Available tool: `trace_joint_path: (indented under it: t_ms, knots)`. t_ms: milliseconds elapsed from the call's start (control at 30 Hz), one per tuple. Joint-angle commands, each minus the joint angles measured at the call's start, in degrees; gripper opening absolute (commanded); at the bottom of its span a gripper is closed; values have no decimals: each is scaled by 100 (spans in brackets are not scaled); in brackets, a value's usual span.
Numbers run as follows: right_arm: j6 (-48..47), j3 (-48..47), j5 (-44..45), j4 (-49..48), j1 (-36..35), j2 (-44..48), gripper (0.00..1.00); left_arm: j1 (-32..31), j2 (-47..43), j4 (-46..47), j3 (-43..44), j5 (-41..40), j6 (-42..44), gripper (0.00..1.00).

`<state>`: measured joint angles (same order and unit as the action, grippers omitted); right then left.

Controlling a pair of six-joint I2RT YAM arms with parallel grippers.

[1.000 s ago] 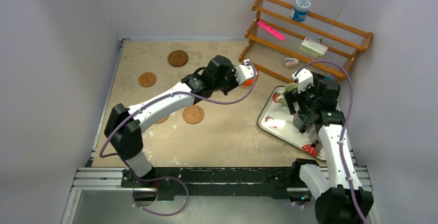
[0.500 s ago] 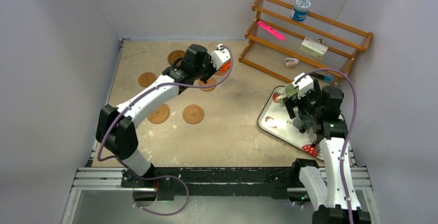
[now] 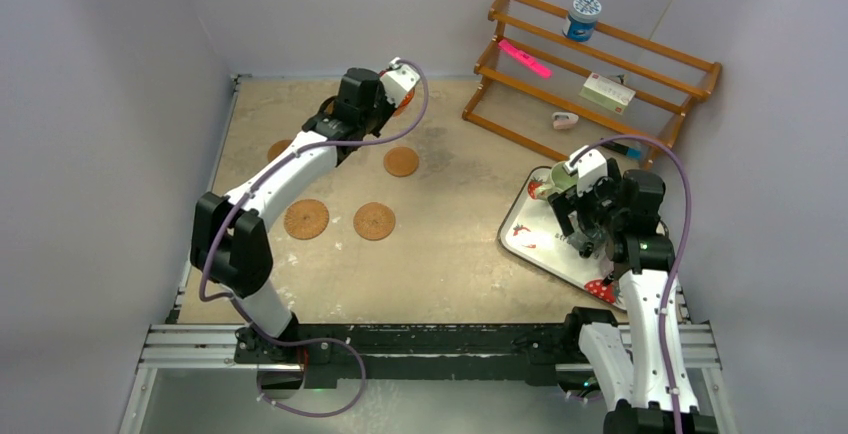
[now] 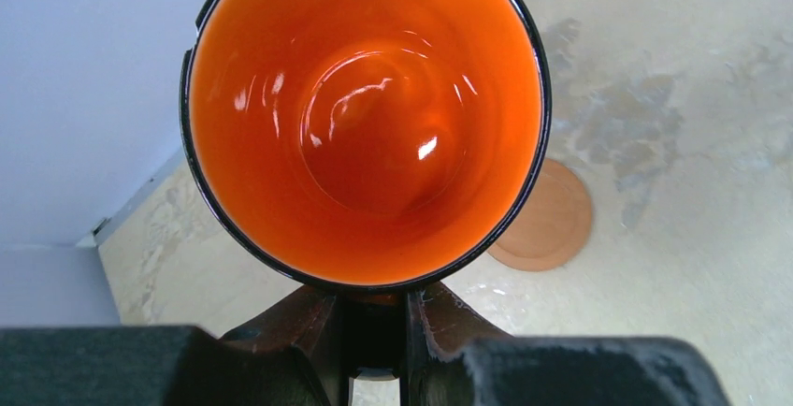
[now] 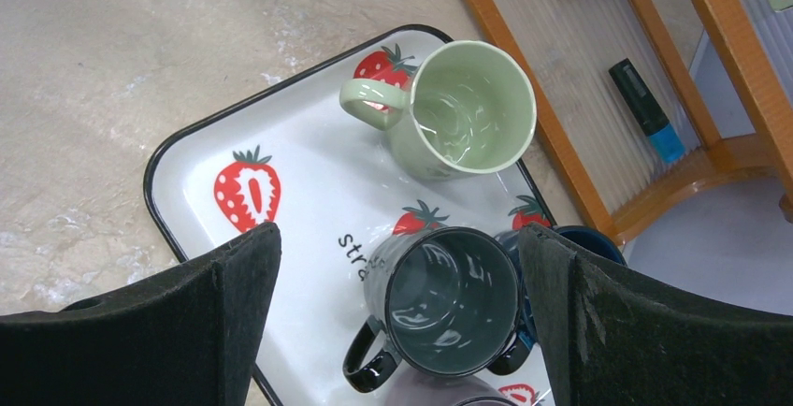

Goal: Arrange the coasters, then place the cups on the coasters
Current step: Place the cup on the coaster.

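Note:
My left gripper (image 4: 377,331) is shut on the handle of the orange cup (image 4: 365,116) and holds it above the table's back left part (image 3: 395,86). A round coaster (image 4: 547,224) lies on the table just beside the cup. Three cork coasters (image 3: 401,161) (image 3: 306,218) (image 3: 374,220) lie mid-table, and another (image 3: 277,148) peeks out beside the left arm. My right gripper (image 5: 397,238) hangs open over the tray (image 5: 281,135), above the dark grey-teal cup (image 5: 454,298). The pale green cup (image 5: 463,111) and the dark blue cup (image 5: 584,238) stand near it.
A wooden rack (image 3: 640,54) at the back right carries a blue-and-white tub (image 3: 581,16), a pink item (image 3: 525,57) and a small box (image 3: 608,91). A blue-tipped marker (image 5: 645,111) lies on the rack's lowest shelf. Walls close in on three sides.
The left arm has moved from the table's middle toward the back left, carrying the orange cup. The right gripper has stayed open over the tray, shifting only slightly.

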<state>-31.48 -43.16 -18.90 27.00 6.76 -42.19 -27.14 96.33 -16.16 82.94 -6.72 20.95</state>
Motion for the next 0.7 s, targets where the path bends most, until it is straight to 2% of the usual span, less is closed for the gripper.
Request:
trace_joint_path:
  t_ms: [0,100,300,500,667]
  knots:
    - [124,-91,132,-123,-17,71,99,67,44,845,466,-540,-140,0]
    - [157,-84,184,-151,-17,105,99,77,285,490,801,-523,-186,0]
    - [243,-71,264,-104,-17,332,99,130,496,714,906,-1032,-110,0]
    - [395,-35,293,-33,-17,428,99,408,775,614,1204,-616,-126,0]
    - [386,-26,457,-10,-22,656,99,483,740,1182,911,-818,-162,0]
